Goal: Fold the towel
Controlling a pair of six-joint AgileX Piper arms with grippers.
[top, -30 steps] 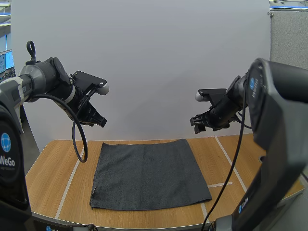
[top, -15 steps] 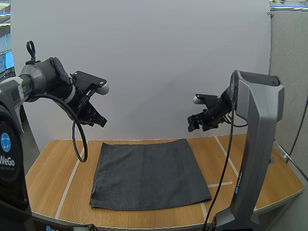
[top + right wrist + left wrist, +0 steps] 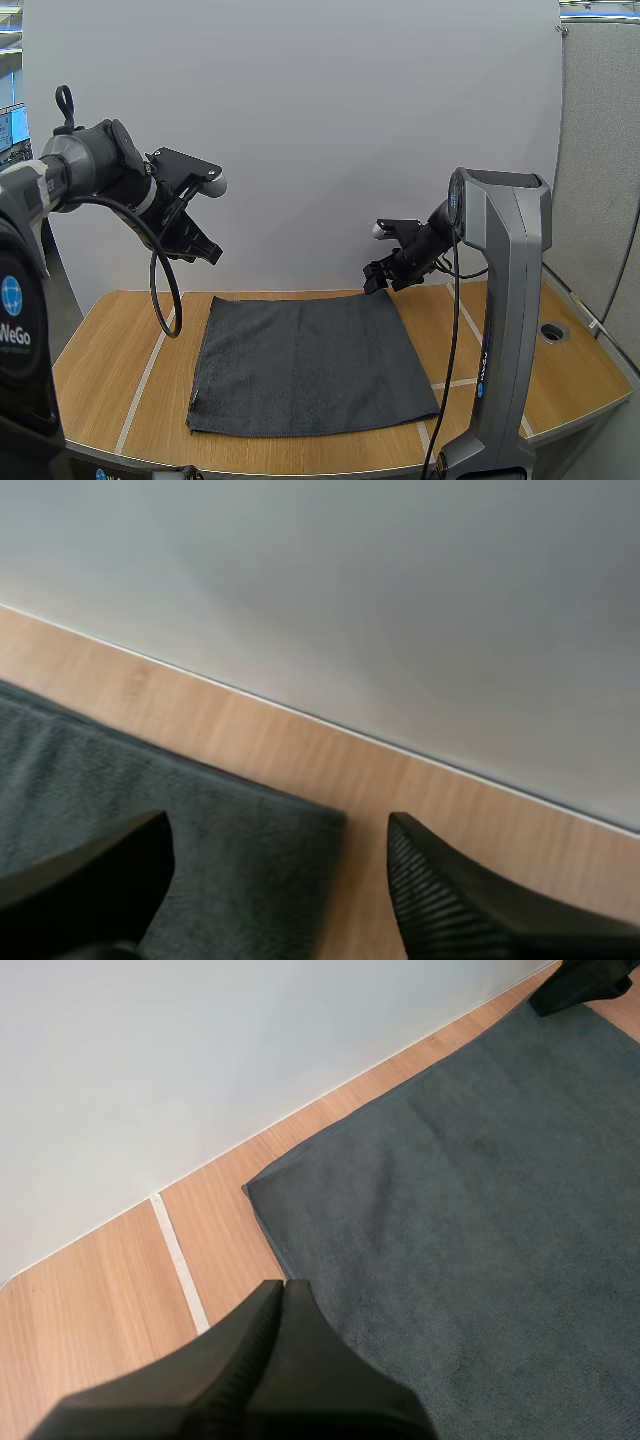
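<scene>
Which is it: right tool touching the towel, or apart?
Cannot tell: right wrist view has the open right tool straddling the towel's corner, neither gap nor contact plain.

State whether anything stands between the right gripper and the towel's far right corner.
Nothing visible does. The right gripper hangs open just above the far right corner of the towel, which lies flat on the table. In the right wrist view its fingers stand on either side of that corner.

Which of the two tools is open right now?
The right tool is open, spread wide just above the far right corner of the towel. The left tool is shut into one dark wedge.
</scene>
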